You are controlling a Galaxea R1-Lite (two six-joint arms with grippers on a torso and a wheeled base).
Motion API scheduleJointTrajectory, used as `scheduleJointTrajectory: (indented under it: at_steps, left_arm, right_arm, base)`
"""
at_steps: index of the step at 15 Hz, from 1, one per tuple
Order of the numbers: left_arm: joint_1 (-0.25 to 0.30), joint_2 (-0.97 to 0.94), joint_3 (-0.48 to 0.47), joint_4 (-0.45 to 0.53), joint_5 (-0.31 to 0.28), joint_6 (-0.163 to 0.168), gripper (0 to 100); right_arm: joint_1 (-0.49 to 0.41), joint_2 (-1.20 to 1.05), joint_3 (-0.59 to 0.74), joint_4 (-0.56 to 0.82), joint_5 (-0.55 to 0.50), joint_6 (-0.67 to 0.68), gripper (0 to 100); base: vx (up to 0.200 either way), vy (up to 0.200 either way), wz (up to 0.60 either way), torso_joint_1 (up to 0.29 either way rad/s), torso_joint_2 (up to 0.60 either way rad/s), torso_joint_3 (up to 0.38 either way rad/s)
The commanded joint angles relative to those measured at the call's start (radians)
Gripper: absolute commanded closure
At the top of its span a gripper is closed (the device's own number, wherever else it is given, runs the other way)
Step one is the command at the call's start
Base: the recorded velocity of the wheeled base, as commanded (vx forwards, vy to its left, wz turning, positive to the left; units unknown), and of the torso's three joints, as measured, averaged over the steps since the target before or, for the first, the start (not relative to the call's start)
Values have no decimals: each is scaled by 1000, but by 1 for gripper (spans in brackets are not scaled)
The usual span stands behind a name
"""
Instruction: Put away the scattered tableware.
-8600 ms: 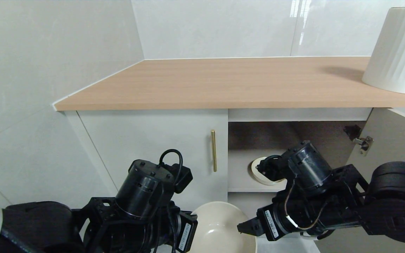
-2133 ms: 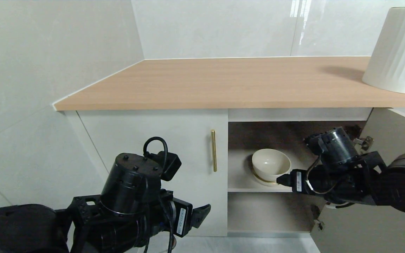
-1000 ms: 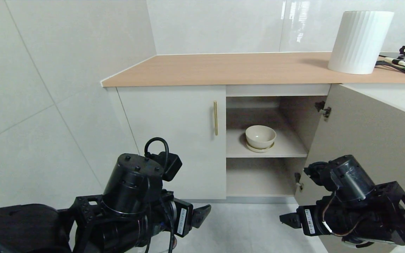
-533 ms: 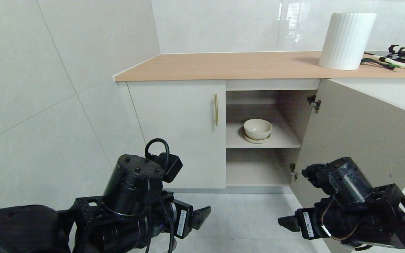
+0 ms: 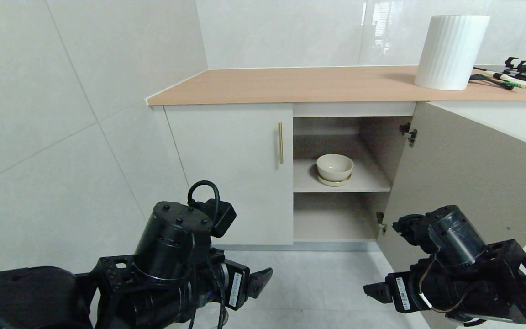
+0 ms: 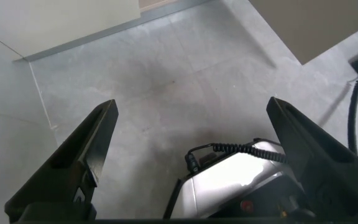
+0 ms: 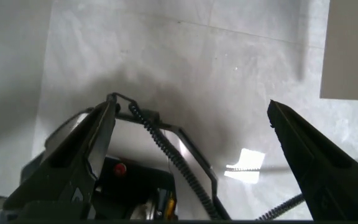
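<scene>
Fingers [image 6: 92, 149] of the left gripper [image 6: 191, 134] are spread wide and empty, and the right gripper [image 7: 191, 149] is likewise parted on nothing. Inside the cabinet, the bowl [image 5: 334, 166] sits on a plate [image 5: 334, 182] on the upper shelf [image 5: 375, 185], so shutting the open door [image 5: 464, 173] looks like the step in hand. That calls for pressing the door's outer face near its free edge, away from the hinge [image 5: 408, 132]. Bare floor [image 5: 318, 283] before the cabinet leaves swing room, and the right arm hangs close beside the door's lower corner
</scene>
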Motion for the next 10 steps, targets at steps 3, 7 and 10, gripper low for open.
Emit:
scheduleJointTrajectory:
  at_steps: [3,7,10]
  left_arm:
    - [-1,6,0,0,0,-1,0]
    - [0,6,2,0,0,-1,0]
    - [0,4,2,0,0,-1,0]
  right_arm:
    - [-1,3,-19,90,-2,-1,0]
    - [-6,-9,-37,179,-28,-1,0]
    - [-6,-75,-34,297,-39,2,0]
  base:
    - [0,-200,0,2,-1,-1]
    - [0,-200,0,5,-1,4]
    - [0,-200,0,4,2,1]
